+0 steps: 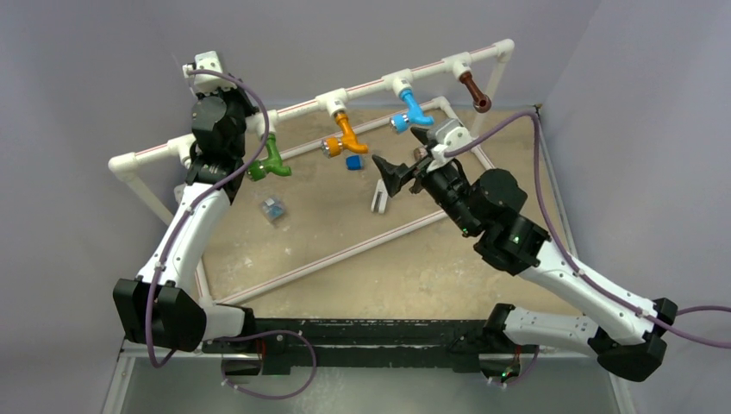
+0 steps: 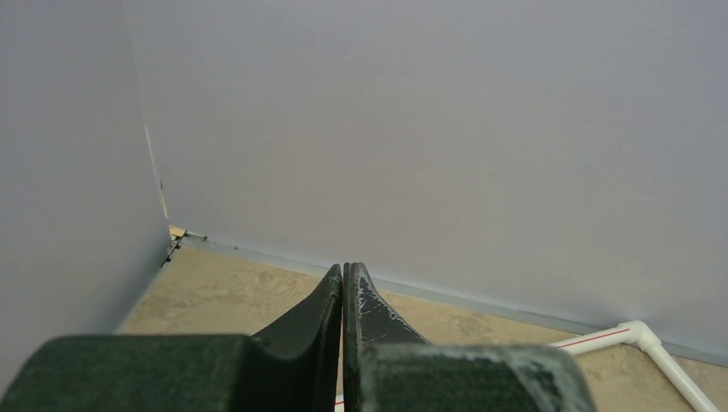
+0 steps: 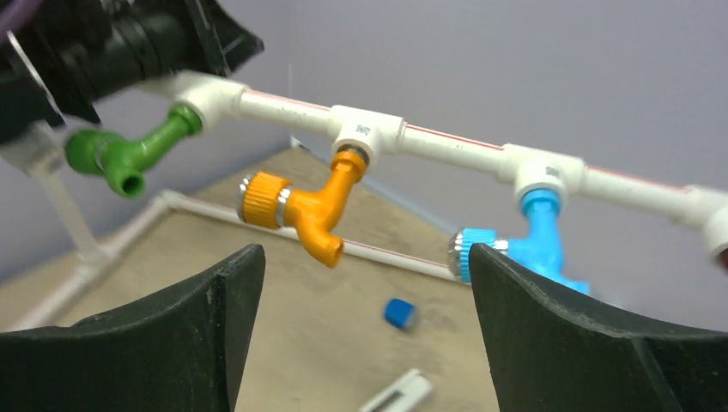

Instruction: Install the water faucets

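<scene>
4 small curved plastic faucets hang from the tee joints of a raised white plastic pipe rail that crosses the far side of the sandy tabletop. From left to right they are the green faucet, the orange faucet with its ribbed knob, the blue faucet and the brown faucet.

The left gripper is up by the left end of the rail, above the green faucet. Its 2 fingers are pressed together with nothing between them.

The right gripper hovers in front of the rail, facing the orange and blue faucets. Its fingers are spread wide and it is empty.

Below the rail, a small blue cap lies on the tabletop. A white 2-pronged piece lies near it, and a small clear item sits further left.
</scene>
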